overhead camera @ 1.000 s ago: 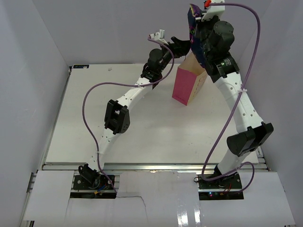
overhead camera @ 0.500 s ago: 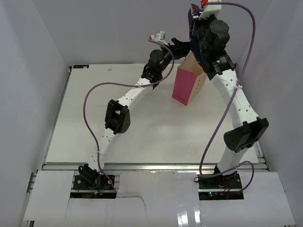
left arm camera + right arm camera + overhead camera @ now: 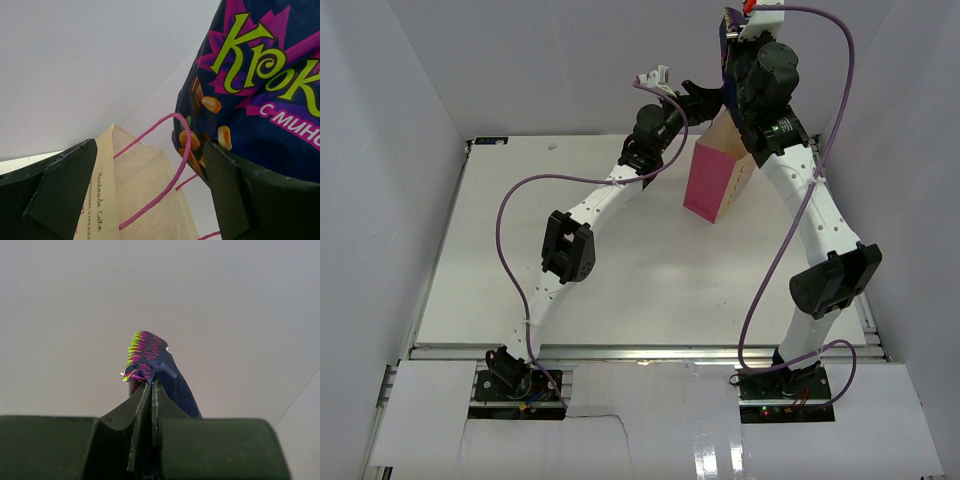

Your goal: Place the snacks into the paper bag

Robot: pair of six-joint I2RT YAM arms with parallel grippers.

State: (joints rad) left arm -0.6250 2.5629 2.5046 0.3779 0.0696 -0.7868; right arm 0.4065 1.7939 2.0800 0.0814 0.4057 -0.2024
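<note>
one paper bag (image 3: 718, 182), apparently one snack bag (image 3: 260, 100)

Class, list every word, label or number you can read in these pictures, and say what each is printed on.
"Крок", big green letters cut off by the picture's edge: snack bag.
"с мин", white, cut off too: snack bag.
"Handmade Cake": tan side of the paper bag.
"ONOMIC EXPERIEN", small print beside it, only part shows: paper bag.
Other views: nothing readable.
</note>
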